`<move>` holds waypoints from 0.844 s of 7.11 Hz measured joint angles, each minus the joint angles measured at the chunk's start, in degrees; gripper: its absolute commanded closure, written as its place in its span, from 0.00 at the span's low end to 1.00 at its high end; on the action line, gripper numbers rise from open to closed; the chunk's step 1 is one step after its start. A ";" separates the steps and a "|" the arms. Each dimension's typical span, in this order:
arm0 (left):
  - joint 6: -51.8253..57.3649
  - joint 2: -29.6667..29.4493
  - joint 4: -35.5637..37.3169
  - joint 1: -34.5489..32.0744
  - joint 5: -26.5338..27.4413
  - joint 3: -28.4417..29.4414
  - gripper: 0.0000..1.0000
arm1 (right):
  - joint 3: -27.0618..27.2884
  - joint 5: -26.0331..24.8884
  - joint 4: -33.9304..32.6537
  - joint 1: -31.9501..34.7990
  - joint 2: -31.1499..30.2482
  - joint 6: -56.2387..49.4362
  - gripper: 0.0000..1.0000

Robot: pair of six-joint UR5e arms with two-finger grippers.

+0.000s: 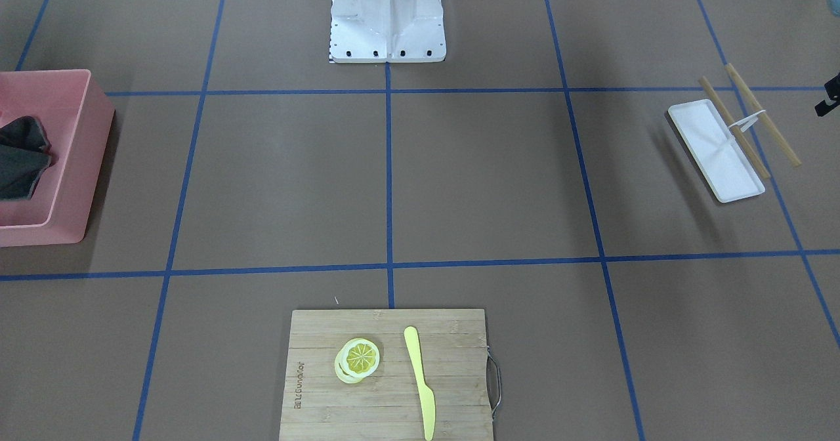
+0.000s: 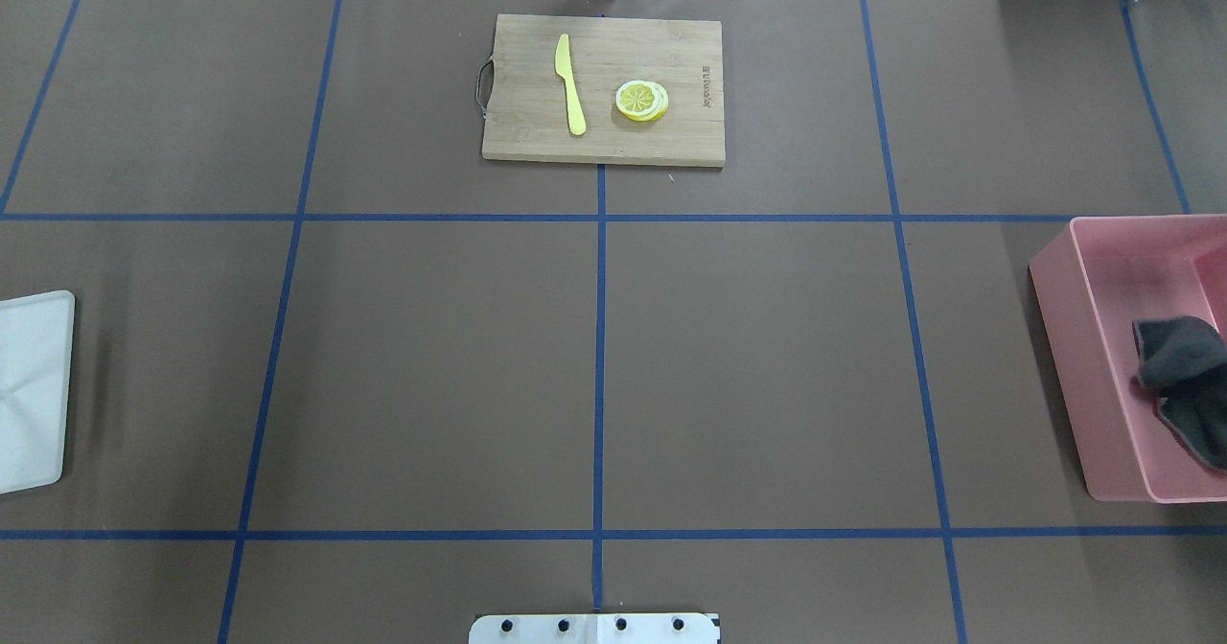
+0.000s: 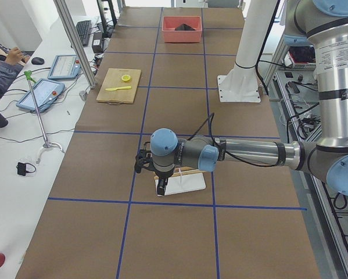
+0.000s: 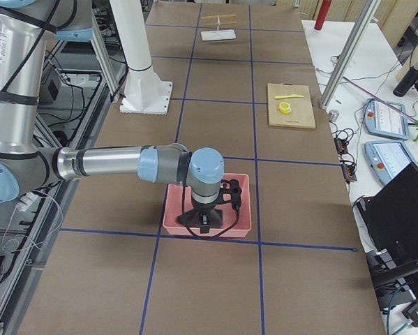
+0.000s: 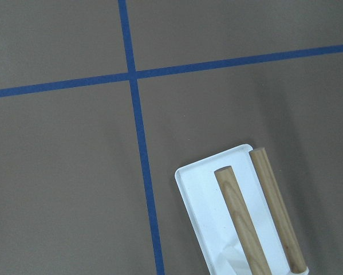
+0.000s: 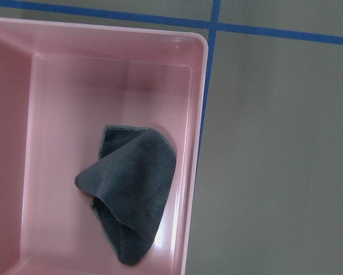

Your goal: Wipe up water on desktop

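My right gripper (image 4: 205, 223) hangs over the pink bin (image 6: 197, 114) at the right end of the desktop (image 2: 431, 366), and my left gripper (image 3: 161, 187) over the white tray (image 5: 200, 195) and two wooden sticks (image 5: 240, 223) at its left end; whether either pair of fingers is apart or together I cannot tell. The dark grey cloth (image 6: 131, 195), crumpled against a bin wall, looks soft, light and limp, best pinched at its raised fold, clear of that wall. No water is discernible; the cutting board (image 2: 537, 136) with lemon slices (image 2: 641, 101) and yellow knife (image 2: 570, 88) sits mid far edge, unobstructive.
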 measured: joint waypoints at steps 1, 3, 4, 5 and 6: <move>0.00 0.02 -0.02 0.00 -0.01 -0.03 0.02 | 0.00 0.10 0.00 0.00 0.00 0.00 0.00; 0.00 0.03 -0.03 0.00 -0.02 -0.04 0.02 | -0.06 1.24 0.02 0.00 -0.06 -0.04 0.00; 0.00 0.01 -0.03 0.00 -0.02 0.03 0.02 | 0.06 1.60 0.06 0.00 -0.04 -0.08 0.00; 0.00 -0.02 -0.03 0.00 -0.02 0.08 0.02 | 0.08 1.79 0.08 0.00 -0.01 -0.04 0.00; 0.00 -0.05 -0.03 0.00 -0.02 0.09 0.02 | 0.01 1.89 0.07 0.00 0.00 -0.01 0.00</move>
